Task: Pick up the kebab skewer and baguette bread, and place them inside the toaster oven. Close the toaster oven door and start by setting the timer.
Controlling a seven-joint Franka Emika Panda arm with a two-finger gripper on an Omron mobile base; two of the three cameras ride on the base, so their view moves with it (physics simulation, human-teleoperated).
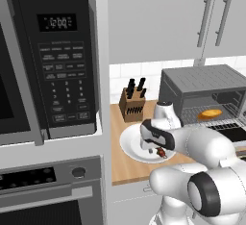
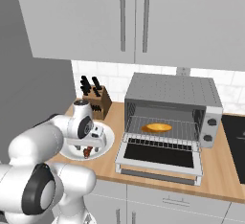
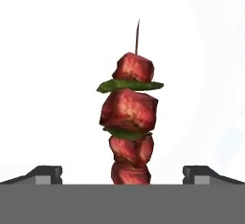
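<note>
Plainly released: claw [image 3: 122, 173] spread wide, dark tips [image 3: 45, 173] at either side of the kebab skewer [image 3: 129, 117], gripping nothing. Skewer flat on the white plate [image 1: 127, 144], lowest chunk cut off at the hand view's bottom edge, mostly hidden behind the wrist from both base views. Farther right, baguette bread [image 2: 157, 128] already on the rack inside the toaster oven [image 2: 172, 89], toaster oven door [image 2: 160, 158] dropped open. Knife block [image 1: 131, 105] behind the plate, partly masked.

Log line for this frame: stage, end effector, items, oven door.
stage: reaching for kebab skewer | end effector: open, over white plate, straddling skewer | baguette bread: on rack in toaster oven | toaster oven door: open
</note>
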